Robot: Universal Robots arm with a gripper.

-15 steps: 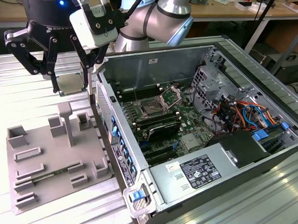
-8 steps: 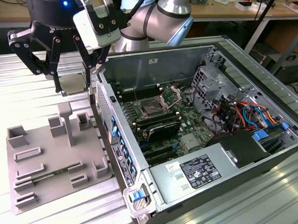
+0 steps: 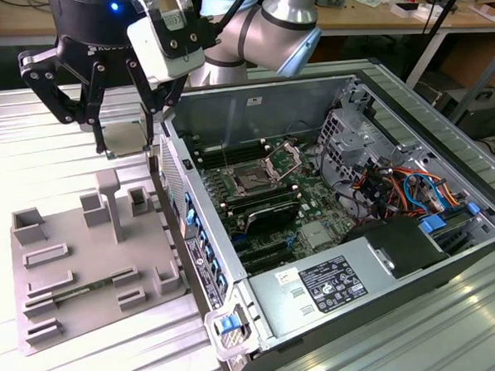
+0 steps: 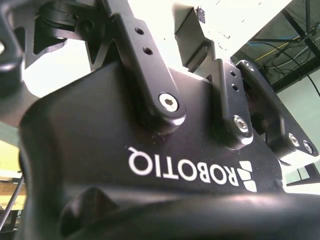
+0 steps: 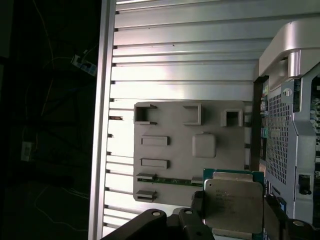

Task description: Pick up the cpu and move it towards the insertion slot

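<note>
**CPU is up and off the fixture, carry to the socket not done yet**

So the hand (image 3: 129, 148) has the cpu (image 3: 127, 135) pinched by its edges between the two fingers, flat side level. It hangs in the air above the far end of the grey fixture (image 3: 94, 260), just beside the outer wall of the open computer case (image 3: 252, 110). In the first wrist view you can see the cpu (image 5: 232, 202) with its silvery lid up, a finger (image 5: 198, 202) pressed against one edge, and the fixture (image 5: 190, 145) sitting on the slatted metal counter (image 5: 175, 60) below it.

The insertion slot (image 3: 254, 182) is inside the case on the green board, its metal frame flipped open. It's well apart from the cpu, toward the exterior view's right.

My read: pickup is done, this is the carry phase. Reaching the socket calls for enough height to clear the case wall and for keeping the chip level in that edge grip, since a tilt could make it slip.
</note>
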